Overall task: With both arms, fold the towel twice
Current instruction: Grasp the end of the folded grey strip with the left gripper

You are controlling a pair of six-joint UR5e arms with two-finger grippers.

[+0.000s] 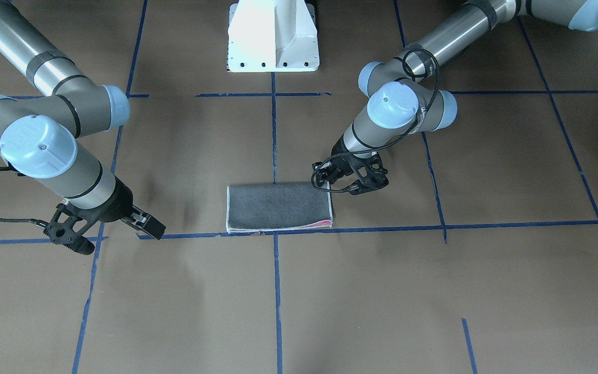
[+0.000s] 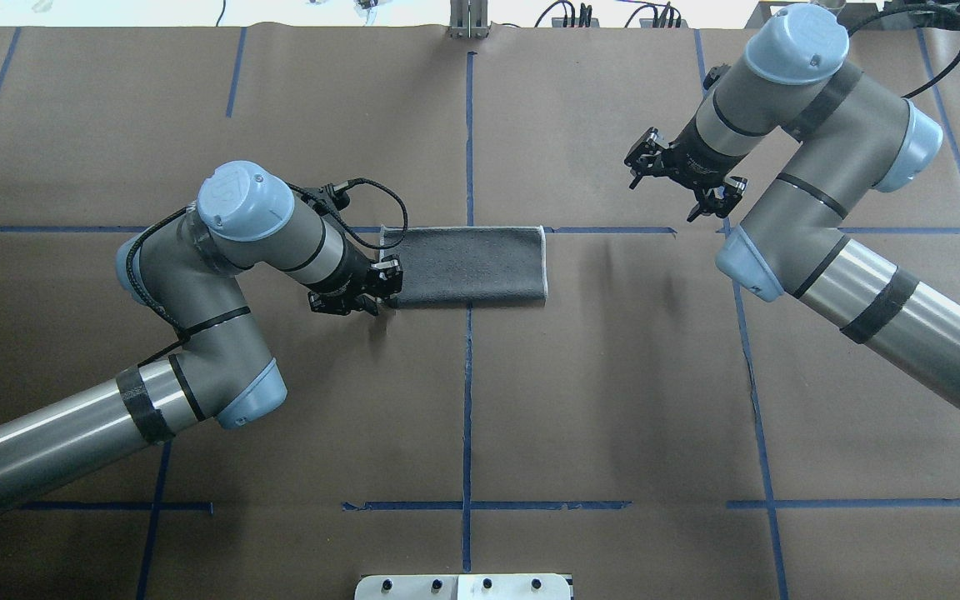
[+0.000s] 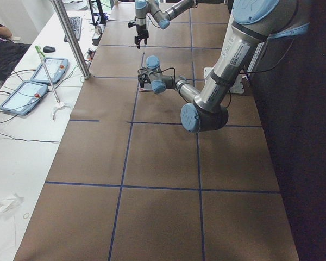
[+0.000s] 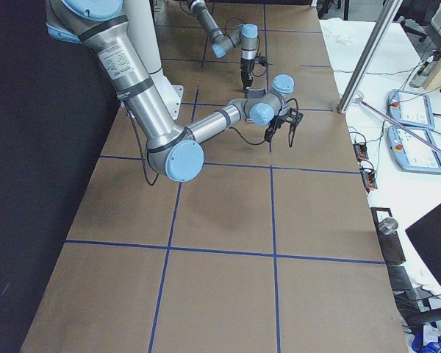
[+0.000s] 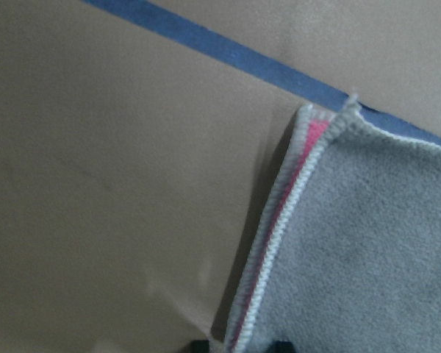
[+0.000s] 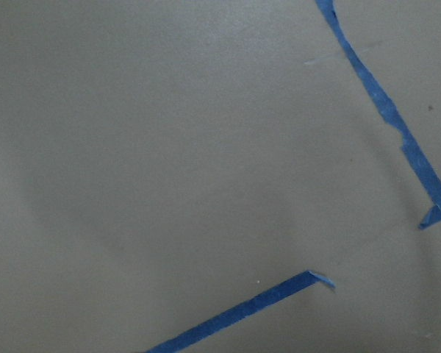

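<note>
The towel point(image 1: 278, 205) lies flat on the brown table, folded into a rectangle with its dark grey face up point(image 2: 472, 265). A pink-red layer shows along its edge in the left wrist view point(image 5: 382, 250). My left gripper point(image 2: 384, 293) is down at the towel's near corner on my left point(image 1: 338, 187). Its fingertips are close together on either side of the stitched edge point(image 5: 239, 346), closing on it. My right gripper point(image 2: 663, 200) is open and empty. It hangs above bare table, well off the towel's other end point(image 1: 120, 241).
The white pedestal base point(image 1: 273, 36) stands at my edge of the table. Blue tape lines point(image 2: 467, 392) cross the brown surface. A side table with tablets point(image 3: 27, 87) and a metal pole point(image 4: 367, 66) stand on the far side.
</note>
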